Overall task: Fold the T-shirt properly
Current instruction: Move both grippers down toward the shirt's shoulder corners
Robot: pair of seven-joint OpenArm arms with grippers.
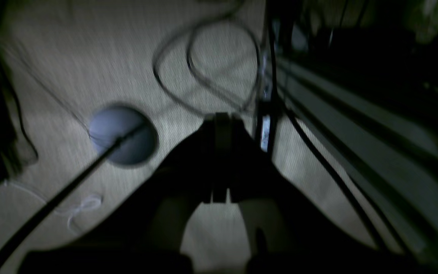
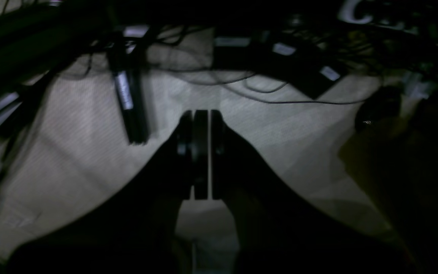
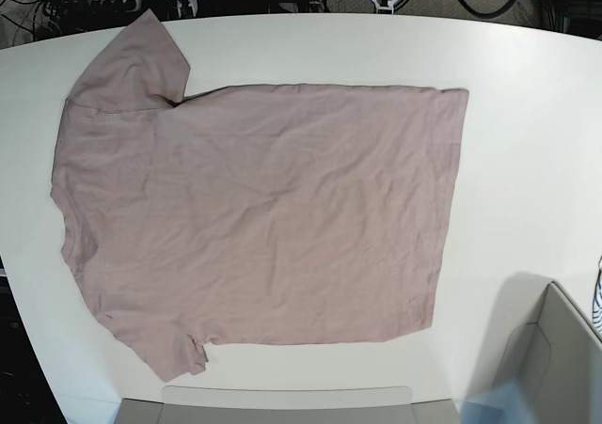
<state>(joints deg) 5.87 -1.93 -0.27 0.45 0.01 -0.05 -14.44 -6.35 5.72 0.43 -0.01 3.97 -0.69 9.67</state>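
The dusty pink T-shirt [image 3: 254, 208] lies spread flat on the white table [image 3: 527, 114] in the base view, neck end to the left and hem to the right, with one sleeve at the top left and one at the bottom left. Both grippers show at the top edge of the base view. In the left wrist view my left gripper [image 1: 221, 118] hangs shut and empty over beige carpet. In the right wrist view my right gripper [image 2: 202, 114] is also shut and empty over carpet. The shirt is out of both wrist views.
A grey box [image 3: 555, 368] stands at the table's lower right and a flat grey tray edge [image 3: 282, 400] at the bottom. Below the left gripper are looped cables [image 1: 203, 57], a round grey disc [image 1: 124, 135] and a metal frame rail [image 1: 356, 114]. Black power bricks [image 2: 280, 53] lie near the right gripper.
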